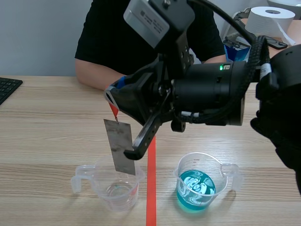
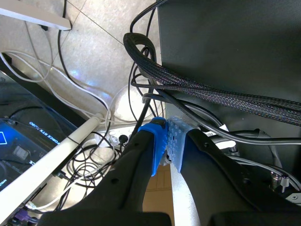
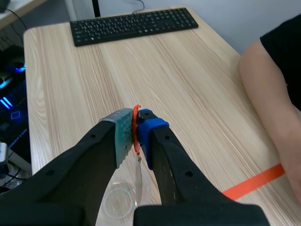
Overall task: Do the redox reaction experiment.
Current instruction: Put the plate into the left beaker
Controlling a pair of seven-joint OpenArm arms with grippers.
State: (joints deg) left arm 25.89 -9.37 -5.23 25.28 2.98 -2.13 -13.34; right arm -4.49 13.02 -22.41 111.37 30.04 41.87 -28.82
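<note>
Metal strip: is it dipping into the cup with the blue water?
No, the metal strip hangs from the right tool at the clear cup, apart from the blue-water cup.

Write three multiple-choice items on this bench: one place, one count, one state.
1. The metal strip hangs over: A the clear beaker; B the blue-liquid beaker; C the keyboard.
2. Beakers on the table: A one; B two; C three.
3. The right gripper is: A open; B shut on the strip's orange tab; C shut on nothing.
Answers: 1 A, the strip's lower end is at that beaker's mouth. 2 B, one each side of the red tape. 3 B, its pads pinch the tab.
</note>
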